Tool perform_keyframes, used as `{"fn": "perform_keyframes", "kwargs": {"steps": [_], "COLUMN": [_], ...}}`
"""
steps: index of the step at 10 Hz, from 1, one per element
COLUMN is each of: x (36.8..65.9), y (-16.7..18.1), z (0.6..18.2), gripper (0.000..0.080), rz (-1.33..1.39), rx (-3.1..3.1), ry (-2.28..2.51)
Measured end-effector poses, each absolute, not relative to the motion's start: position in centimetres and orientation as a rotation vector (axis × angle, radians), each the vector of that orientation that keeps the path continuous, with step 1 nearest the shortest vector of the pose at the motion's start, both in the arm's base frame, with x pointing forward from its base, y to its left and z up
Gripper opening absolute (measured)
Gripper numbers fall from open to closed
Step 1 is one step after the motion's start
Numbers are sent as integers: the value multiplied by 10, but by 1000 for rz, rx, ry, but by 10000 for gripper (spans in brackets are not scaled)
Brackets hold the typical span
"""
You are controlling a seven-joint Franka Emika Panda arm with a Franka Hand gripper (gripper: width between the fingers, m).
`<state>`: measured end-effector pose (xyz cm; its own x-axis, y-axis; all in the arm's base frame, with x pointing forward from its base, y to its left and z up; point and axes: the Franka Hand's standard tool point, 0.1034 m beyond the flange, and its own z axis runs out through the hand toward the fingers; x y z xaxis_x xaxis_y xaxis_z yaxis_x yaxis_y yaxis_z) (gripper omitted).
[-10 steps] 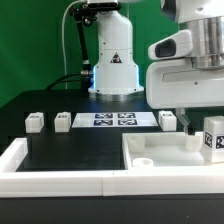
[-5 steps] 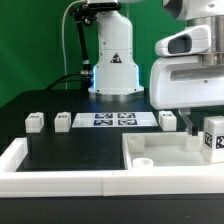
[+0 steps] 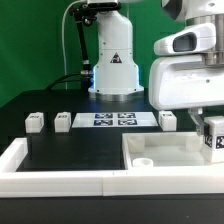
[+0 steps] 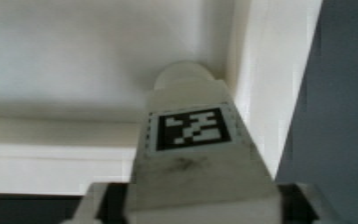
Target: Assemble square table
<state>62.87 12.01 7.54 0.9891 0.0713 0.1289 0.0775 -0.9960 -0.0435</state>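
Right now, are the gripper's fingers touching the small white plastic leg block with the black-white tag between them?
Cannot tell. The wrist view shows the leg block between the gripper's fingers, but blurred edges show neither contact nor gap.

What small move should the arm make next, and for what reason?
Probably finish closing the fingers on the leg block. In the wrist view the end effector has its fingers on both sides of the block, still closing, and the block stands upright in the corner of the square slab.
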Motion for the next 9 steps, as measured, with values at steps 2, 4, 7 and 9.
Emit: {"fn": "perform_keyframes", "kwargs": {"steps": [2, 4, 7, 9], "x": [629, 629, 628, 626], "y": [120, 120, 118, 117], "z": [75, 75, 75, 74], "gripper": [289, 289, 290, 291], "rz": [-197, -196, -189, -184], "rx": [-3085, -3083, -3045, -2986], "ry": [-114, -74, 423, 740]}}
